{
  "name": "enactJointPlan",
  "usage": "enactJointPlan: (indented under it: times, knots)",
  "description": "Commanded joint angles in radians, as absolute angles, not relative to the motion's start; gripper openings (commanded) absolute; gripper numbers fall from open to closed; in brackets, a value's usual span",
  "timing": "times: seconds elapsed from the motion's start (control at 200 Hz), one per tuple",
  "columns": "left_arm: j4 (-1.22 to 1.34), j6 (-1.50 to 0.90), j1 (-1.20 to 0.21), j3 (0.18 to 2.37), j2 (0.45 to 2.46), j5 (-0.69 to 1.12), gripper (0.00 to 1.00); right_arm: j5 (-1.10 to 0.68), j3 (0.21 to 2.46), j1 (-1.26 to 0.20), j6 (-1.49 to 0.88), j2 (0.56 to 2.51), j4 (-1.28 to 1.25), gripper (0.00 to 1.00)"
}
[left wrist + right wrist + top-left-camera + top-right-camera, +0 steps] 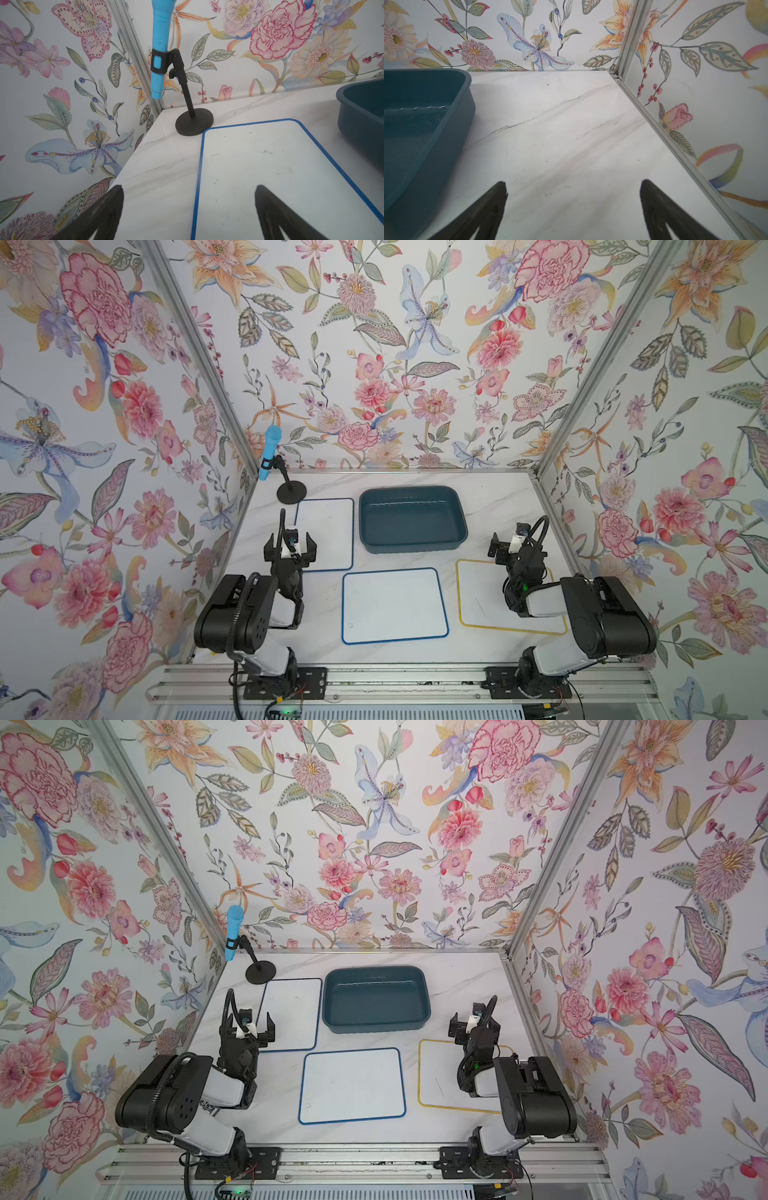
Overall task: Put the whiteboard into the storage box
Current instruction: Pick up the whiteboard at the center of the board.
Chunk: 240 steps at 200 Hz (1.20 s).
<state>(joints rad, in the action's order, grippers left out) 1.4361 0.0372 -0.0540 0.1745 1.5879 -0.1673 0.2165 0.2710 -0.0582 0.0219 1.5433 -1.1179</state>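
Observation:
The storage box (411, 522) (376, 1002), a shallow teal bin, stands empty at the back middle of the marble table. Three whiteboards lie flat. One blue-framed whiteboard (328, 531) (270, 176) is left of the box. Another blue-framed one (395, 605) (352, 1085) lies in front of it. A yellow-framed one (486, 597) sits at the right, partly under the right arm. My left gripper (290, 548) (188, 187) hovers open over the left board's outer edge. Right of the box (425, 116), my right gripper (505, 545) (574, 181) is open over bare table. Neither holds anything.
A blue microphone (270, 452) (162, 41) on a black stand with a round base (291, 491) (194, 122) stands in the back left corner, touching the left board's corner. Floral walls close in three sides. An aluminium rail (395, 680) carries both arm bases at the front.

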Motion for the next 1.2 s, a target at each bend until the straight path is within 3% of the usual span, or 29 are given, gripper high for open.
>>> enactJointPlan:
  times: [0.0,1.196]
  knots:
    - [1.445,0.025,-0.046,0.186,1.574,-0.15,1.0,0.207,0.281,-0.055,0.015,1.546,-1.129,1.0]
    - [1.44,0.012,-0.039,0.187,1.574,-0.158,1.0,0.118,0.289,-0.032,0.014,1.543,-1.108,1.0]
